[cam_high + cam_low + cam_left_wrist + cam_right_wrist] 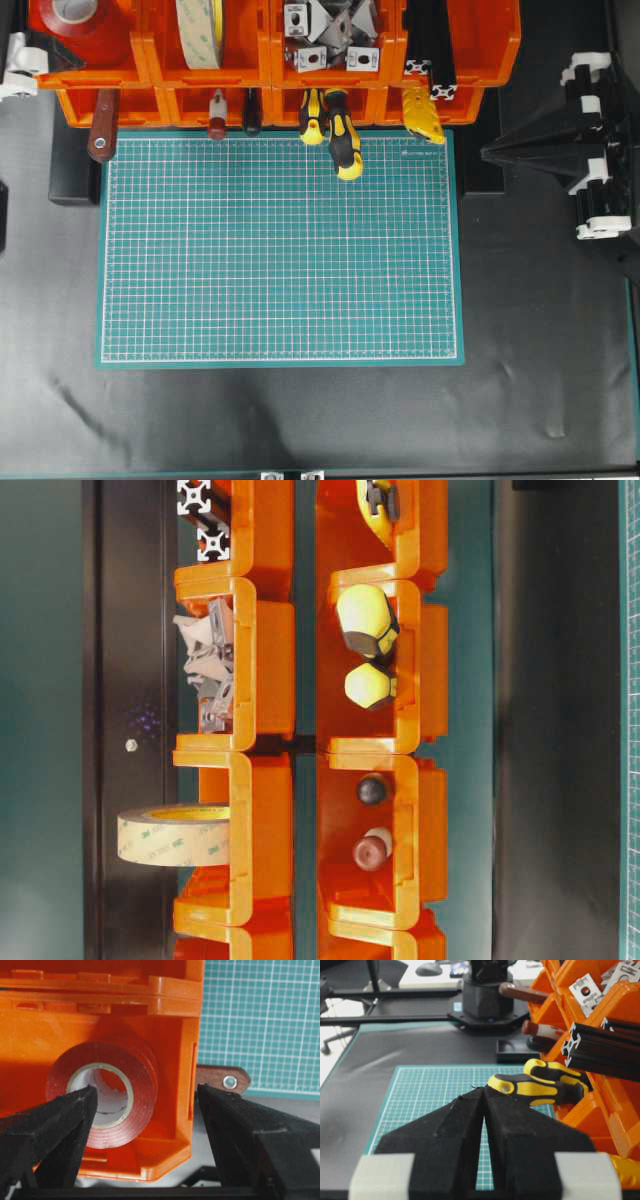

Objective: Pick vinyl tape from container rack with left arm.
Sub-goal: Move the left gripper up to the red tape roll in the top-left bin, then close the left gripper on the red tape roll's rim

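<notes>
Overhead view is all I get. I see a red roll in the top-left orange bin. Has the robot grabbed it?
Observer: No. The left wrist view shows the left gripper open, and the vinyl tape lying loose in its container rack bin.
Operator: Where are its fingers, then?
Observer: One finger overlaps the roll's white core in that view. The other sits outside the bin's side wall.
Operator: And the other arm?
Observer: The right wrist view shows the right gripper shut, with nothing between its fingers.

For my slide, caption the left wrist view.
Open left gripper poised over the red vinyl tape lying in its orange bin.
</notes>
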You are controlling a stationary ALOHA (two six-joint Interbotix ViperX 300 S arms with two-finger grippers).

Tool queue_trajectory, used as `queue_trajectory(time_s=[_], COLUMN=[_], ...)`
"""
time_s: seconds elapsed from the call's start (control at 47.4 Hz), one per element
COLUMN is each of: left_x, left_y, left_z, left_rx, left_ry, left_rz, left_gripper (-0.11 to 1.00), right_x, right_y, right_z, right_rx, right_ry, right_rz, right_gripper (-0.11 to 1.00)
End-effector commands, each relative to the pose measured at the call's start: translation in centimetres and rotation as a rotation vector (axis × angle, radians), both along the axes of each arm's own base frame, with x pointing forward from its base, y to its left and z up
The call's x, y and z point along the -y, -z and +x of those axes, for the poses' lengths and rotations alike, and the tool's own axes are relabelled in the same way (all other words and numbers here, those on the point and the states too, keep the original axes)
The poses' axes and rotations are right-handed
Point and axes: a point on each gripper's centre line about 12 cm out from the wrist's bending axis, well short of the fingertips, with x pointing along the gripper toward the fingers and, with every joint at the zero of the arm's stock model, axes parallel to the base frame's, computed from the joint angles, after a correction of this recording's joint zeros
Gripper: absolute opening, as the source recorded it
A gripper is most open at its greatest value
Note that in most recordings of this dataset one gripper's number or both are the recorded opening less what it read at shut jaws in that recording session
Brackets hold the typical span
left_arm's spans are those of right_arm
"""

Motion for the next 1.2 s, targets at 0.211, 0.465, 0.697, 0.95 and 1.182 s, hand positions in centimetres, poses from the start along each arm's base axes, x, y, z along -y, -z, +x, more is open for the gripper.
queue_trajectory(time_s=[0.211,0.465,0.697,0.95,1.182], left_x=[-0.2,-0.2,-0.4,-0.7,-0.7], left_y=[0.6,0.7,0.5,-0.4,-4.5], left_z=[-0.1,-0.1,-0.1,0.1,0.1], left_rx=[-0.009,-0.011,-0.006,0.023,0.111], left_ry=[-0.006,-0.003,0.003,0.004,0.05], left_rz=[0.002,0.002,0.009,0.023,0.077], left_gripper=[0.77,0.74,0.45,0.18,0.18], right_x=[-0.1,-0.2,-0.2,-0.1,-0.3], right_y=[-0.3,-0.2,-0.4,-0.7,-0.8], right_z=[0.2,0.2,0.2,0.1,0.1], right_rx=[0.015,0.012,0.029,0.069,0.08], right_ry=[-0.006,-0.007,-0.007,-0.007,-0.013], right_rz=[0.003,0.003,0.002,0.001,0.002], right_gripper=[0.0,0.0,0.0,0.0,0.0])
